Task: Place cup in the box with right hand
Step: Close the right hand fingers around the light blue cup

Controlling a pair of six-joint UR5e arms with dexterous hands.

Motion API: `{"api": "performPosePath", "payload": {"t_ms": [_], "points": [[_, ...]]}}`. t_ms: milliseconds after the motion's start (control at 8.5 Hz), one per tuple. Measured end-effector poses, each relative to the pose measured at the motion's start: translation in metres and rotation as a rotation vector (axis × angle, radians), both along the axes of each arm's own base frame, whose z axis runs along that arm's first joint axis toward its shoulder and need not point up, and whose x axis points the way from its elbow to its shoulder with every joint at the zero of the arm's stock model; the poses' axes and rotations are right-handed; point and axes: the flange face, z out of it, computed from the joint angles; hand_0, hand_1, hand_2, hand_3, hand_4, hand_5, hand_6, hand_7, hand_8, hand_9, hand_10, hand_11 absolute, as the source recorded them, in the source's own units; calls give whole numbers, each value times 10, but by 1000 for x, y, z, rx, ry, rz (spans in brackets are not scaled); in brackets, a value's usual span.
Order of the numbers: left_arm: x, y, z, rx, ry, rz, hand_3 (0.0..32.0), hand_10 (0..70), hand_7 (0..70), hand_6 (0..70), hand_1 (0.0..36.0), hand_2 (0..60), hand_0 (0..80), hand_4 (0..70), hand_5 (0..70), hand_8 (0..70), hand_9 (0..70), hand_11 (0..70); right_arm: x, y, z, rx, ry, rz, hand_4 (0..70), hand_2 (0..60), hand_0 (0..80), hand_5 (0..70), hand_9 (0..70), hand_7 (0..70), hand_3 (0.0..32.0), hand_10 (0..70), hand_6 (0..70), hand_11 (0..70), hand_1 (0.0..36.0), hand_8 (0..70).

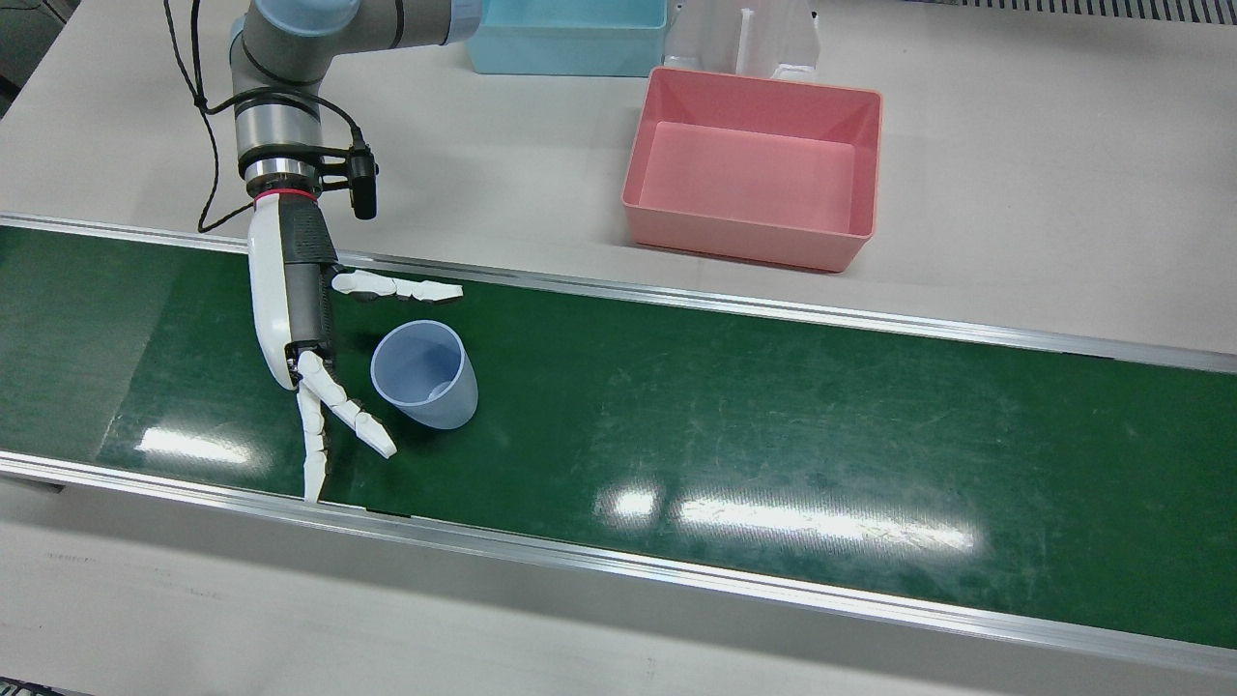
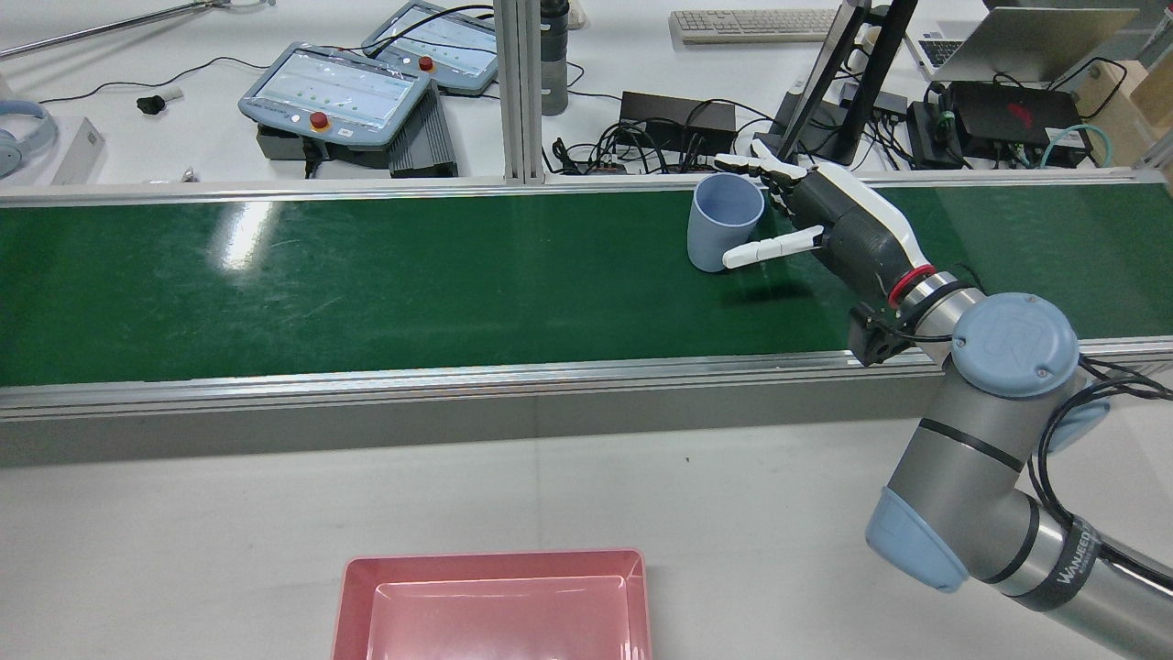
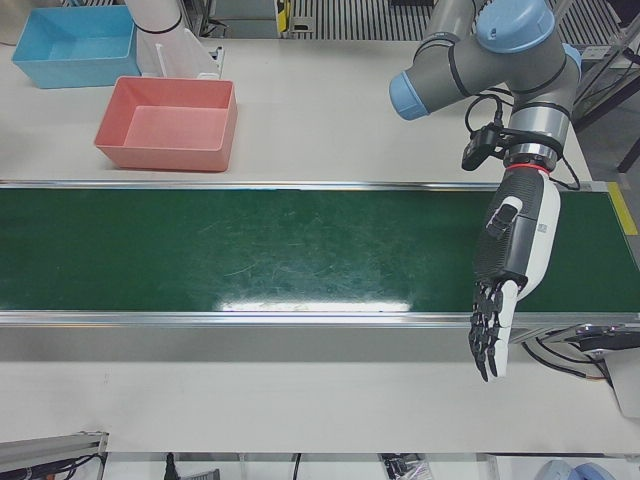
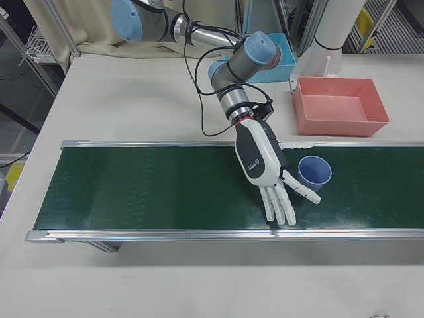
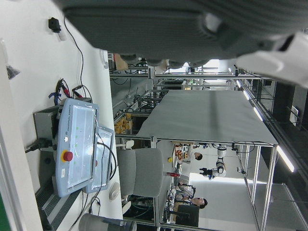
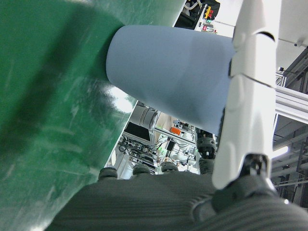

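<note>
A pale blue cup (image 1: pixel 425 375) stands upright on the green belt (image 1: pixel 773 435); it also shows in the rear view (image 2: pixel 724 220) and the right-front view (image 4: pixel 314 171). My right hand (image 1: pixel 300 309) is open beside it, thumb on one side and fingers (image 1: pixel 333 411) spread past the other. The cup (image 6: pixel 168 77) fills the right hand view, close to the palm, with one finger (image 6: pixel 245 96) alongside. The empty pink box (image 1: pixel 754 179) sits on the table behind the belt. My left hand (image 3: pixel 495 320) hangs open over the belt's far end, holding nothing.
A blue box (image 1: pixel 570 34) and a white stand (image 1: pixel 744 39) sit behind the pink box. The belt's metal rails (image 1: pixel 676 570) run along both sides. Two teach pendants (image 2: pixel 339 87), cables and a monitor stand (image 2: pixel 825 82) lie beyond the belt in the rear view.
</note>
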Motion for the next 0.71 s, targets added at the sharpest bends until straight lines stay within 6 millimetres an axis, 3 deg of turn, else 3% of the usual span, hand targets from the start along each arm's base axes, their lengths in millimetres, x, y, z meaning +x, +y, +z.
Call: {"api": "performPosePath", "payload": {"t_ms": [118, 235, 353, 471, 588, 706], "points": [[0, 0, 0, 0, 0, 0, 0, 0, 0, 0, 0, 0, 0, 0, 0, 0, 0, 0, -1, 0, 0, 0, 0, 0, 4, 76, 572, 72, 13, 0, 0, 0, 16, 0, 260, 0], [0, 0, 0, 0, 0, 0, 0, 0, 0, 0, 0, 0, 0, 0, 0, 0, 0, 0, -2, 1, 0, -1, 1, -2, 0, 78, 566, 72, 14, 0, 0, 0, 17, 0, 269, 0], [0, 0, 0, 0, 0, 0, 0, 0, 0, 0, 0, 0, 0, 0, 0, 0, 0, 0, -2, 2, 1, -2, 2, -3, 21, 47, 594, 72, 16, 0, 0, 0, 18, 0, 226, 0], [0, 0, 0, 0, 0, 0, 0, 0, 0, 0, 0, 0, 0, 0, 0, 0, 0, 0, -3, 2, 2, -3, 2, -4, 5, 56, 575, 72, 16, 0, 0, 0, 18, 0, 252, 0], [0, 0, 0, 0, -1, 0, 0, 0, 0, 0, 0, 0, 0, 0, 0, 0, 0, 0, -3, 2, 2, -3, 1, -5, 18, 56, 582, 71, 17, 0, 0, 0, 18, 0, 234, 0], [0, 0, 0, 0, -1, 0, 0, 0, 0, 0, 0, 0, 0, 0, 0, 0, 0, 0, -3, 2, 3, -5, -1, -3, 6, 100, 560, 71, 26, 12, 0, 0, 27, 2, 252, 5]]}}
